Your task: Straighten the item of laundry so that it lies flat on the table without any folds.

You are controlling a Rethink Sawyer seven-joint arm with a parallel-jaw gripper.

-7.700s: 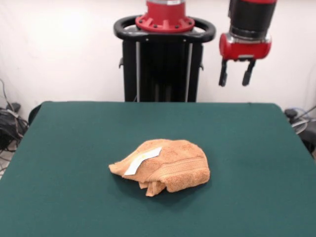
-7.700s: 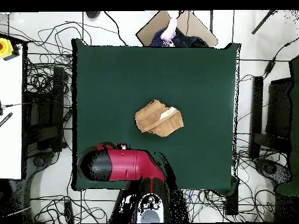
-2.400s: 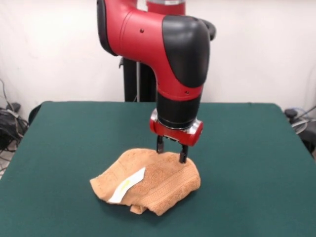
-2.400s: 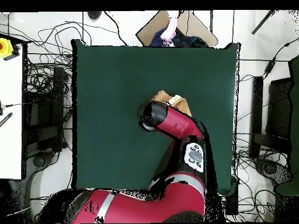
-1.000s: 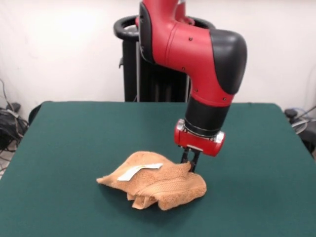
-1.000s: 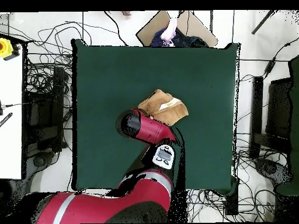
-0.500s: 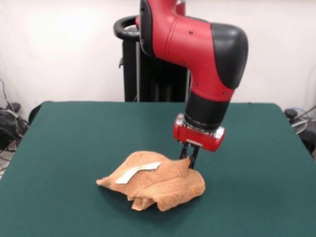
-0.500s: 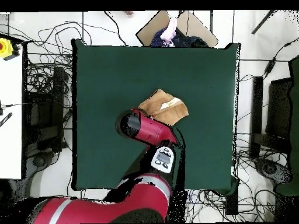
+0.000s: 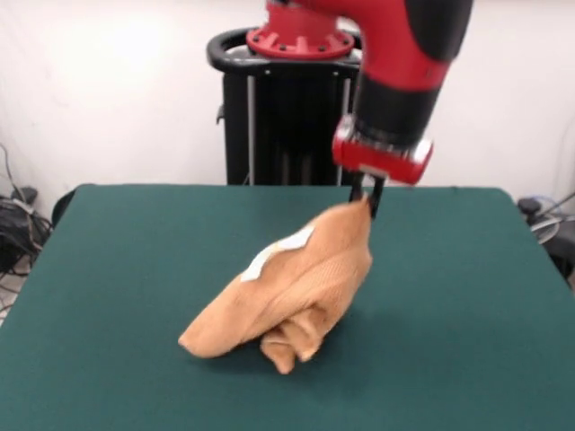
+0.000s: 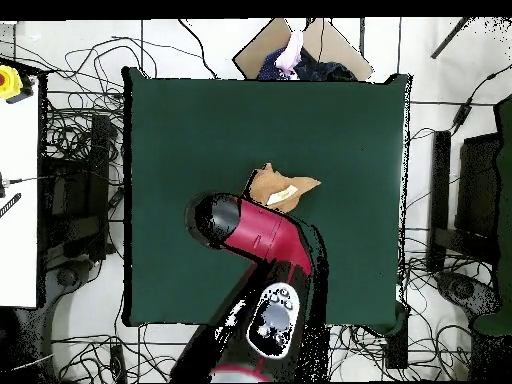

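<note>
The orange-tan towel [image 9: 296, 287] hangs bunched from my gripper [image 9: 367, 199], which is shut on its upper corner and holds that corner well above the dark green table [image 9: 117, 269]. The towel's lower end still rests on the table in a crumpled fold. A white tag [image 9: 278, 253] shows on its upper left slope. In the overhead view the arm covers part of the towel [image 10: 282, 187]; the gripper is hidden under the arm there.
The black pedestal [image 9: 296, 117] stands at the table's far edge. Cables lie on the floor around the table [image 10: 200, 110]. A cardboard piece [image 10: 310, 45] and pieces of cloth [image 10: 290, 50] show beyond the table's top edge in the overhead view.
The gripper has risen with the towel's corner in it, lifting that side off the table. The towel now hangs stretched in a slope instead of lying in a low heap.
</note>
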